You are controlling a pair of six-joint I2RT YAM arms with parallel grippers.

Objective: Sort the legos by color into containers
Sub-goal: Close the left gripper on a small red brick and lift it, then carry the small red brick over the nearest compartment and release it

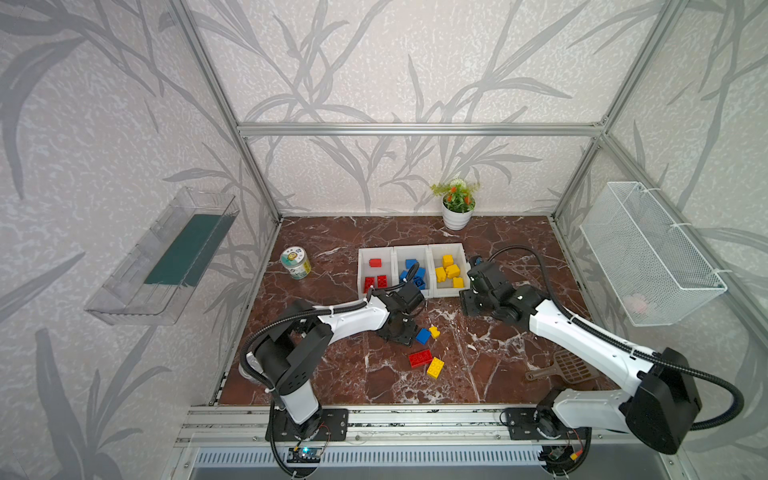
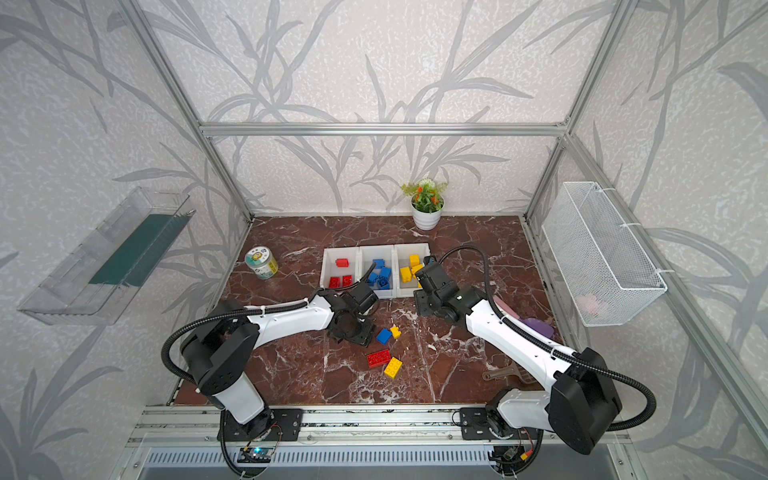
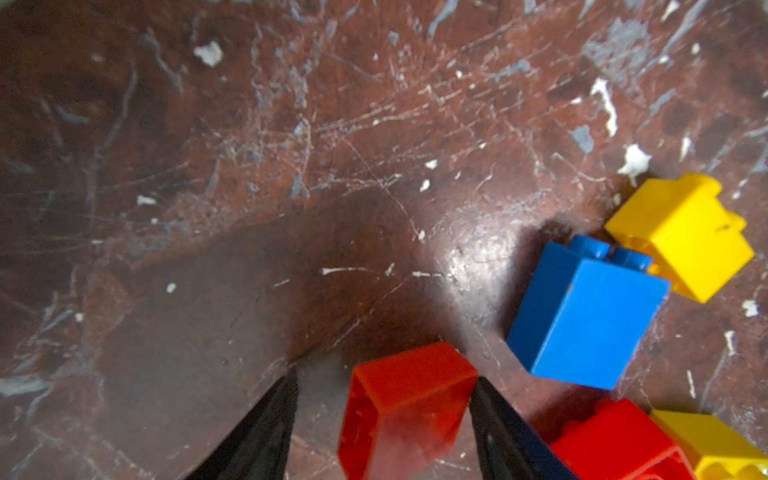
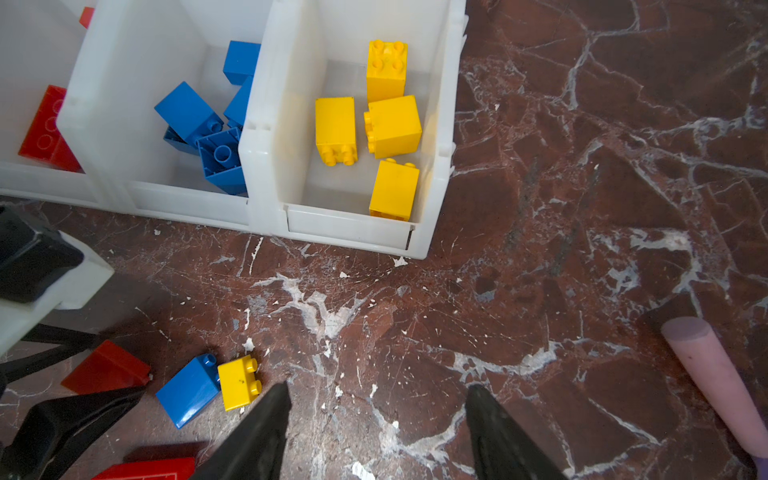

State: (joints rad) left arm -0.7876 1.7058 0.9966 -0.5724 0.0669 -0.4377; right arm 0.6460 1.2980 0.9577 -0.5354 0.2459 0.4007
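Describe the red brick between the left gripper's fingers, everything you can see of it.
The red brick is a small chunky block of glossy plain-red plastic. It is tipped over, seemingly resting on the marble tabletop, with a smooth side up and its hollow underside showing at one end; no studs are visible. It sits between the fingers of the left gripper: one finger is at its side, the other stands off with a gap. A blue brick lies close, not touching.

A robot lab cell: aluminium frame (image 1: 419, 129), wallpapered panels (image 1: 374, 62), marble-patterned tabletop (image 1: 374, 374), arms (image 1: 582, 332) bolted to a rail (image 1: 415, 419).
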